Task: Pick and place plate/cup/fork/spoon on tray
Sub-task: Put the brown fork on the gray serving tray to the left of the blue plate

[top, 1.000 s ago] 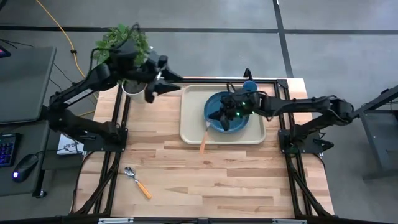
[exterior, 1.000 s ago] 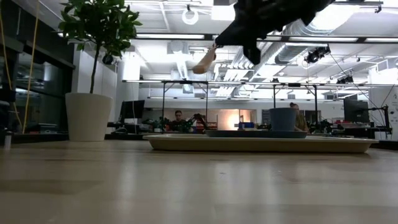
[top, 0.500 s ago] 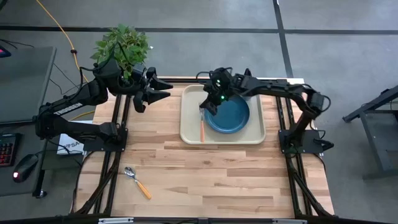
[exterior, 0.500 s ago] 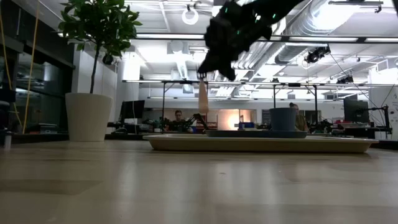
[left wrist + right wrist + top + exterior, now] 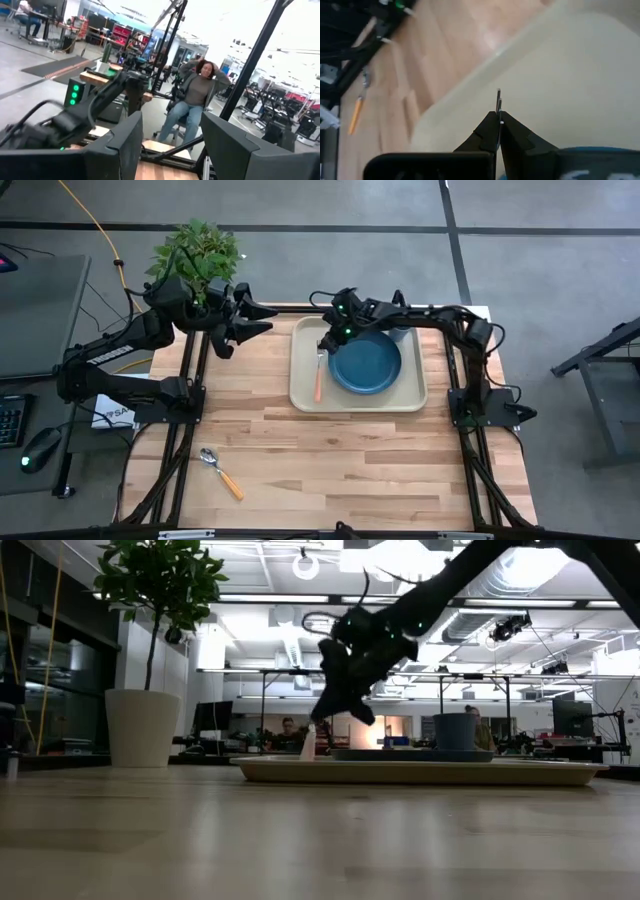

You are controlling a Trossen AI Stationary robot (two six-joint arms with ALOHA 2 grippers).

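We hold the fork (image 5: 318, 377) by its tines in the right gripper (image 5: 326, 347), pinched shut, handle down over the tray (image 5: 304, 395) beside the plate (image 5: 366, 363). We should lower it flat, then release. The left gripper (image 5: 262, 318) waits agape near the plant (image 5: 196, 248).

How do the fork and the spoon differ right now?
The fork hangs over the tray beside the plate, pinched by the right end effector; the spoon lies alone on the bare table, far from either arm. The fork points straight along the tray's left side; the spoon lies diagonal. Both have orange handles.
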